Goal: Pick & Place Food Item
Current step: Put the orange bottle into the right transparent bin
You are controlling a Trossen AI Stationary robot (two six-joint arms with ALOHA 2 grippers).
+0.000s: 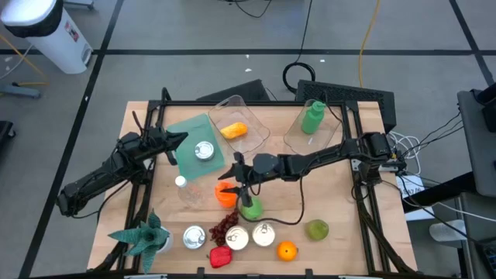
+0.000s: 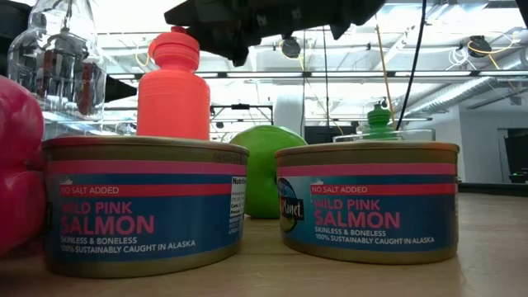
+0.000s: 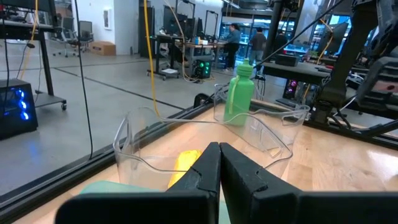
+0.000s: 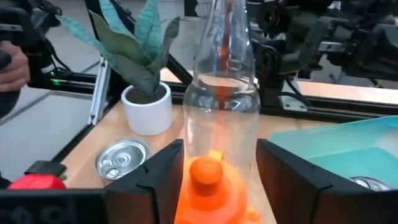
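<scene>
High view, right gripper (image 1: 229, 188) over the orange bottle (image 1: 225, 195) mid-table, fingers (image 4: 158, 180) spread either side of its cap, not gripping, clear bottle (image 4: 222, 93) just beyond, left gripper (image 1: 172, 145) with fingers pressed together, empty, beside the teal tray (image 1: 188, 132)

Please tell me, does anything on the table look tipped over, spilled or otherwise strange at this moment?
No: a clear plastic bottle with a white cap stands upright beside the teal tray, and the orange plastic bottle and green plastic bottle stand upright too. Nothing looks spilled or broken.
</scene>
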